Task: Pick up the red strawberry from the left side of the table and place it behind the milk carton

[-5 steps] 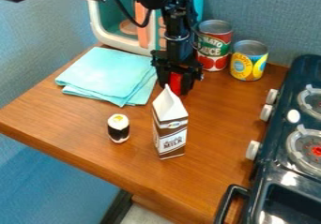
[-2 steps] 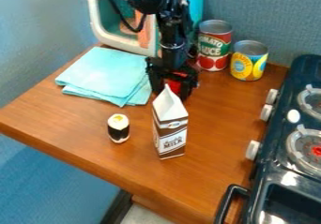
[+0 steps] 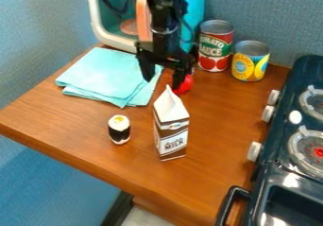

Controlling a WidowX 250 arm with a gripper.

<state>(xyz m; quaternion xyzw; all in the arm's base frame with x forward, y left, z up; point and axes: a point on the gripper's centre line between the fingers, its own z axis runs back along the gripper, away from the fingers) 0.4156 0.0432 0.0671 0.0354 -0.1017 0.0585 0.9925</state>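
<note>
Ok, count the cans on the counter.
2. The red-and-green can stands by the back wall; the yellow-and-blue can stands beside it, nearer the stove. Another could be hidden behind the arm.

The robot arm (image 3: 166,12) is black all over, slim and segmented, with glossy highlights on its chunky joints and a thin pale band (image 3: 165,31). A black cable (image 3: 107,3) loops beside it. The black gripper (image 3: 164,81) has a blocky crosspiece and two tapering fingers (image 3: 147,65).
</note>
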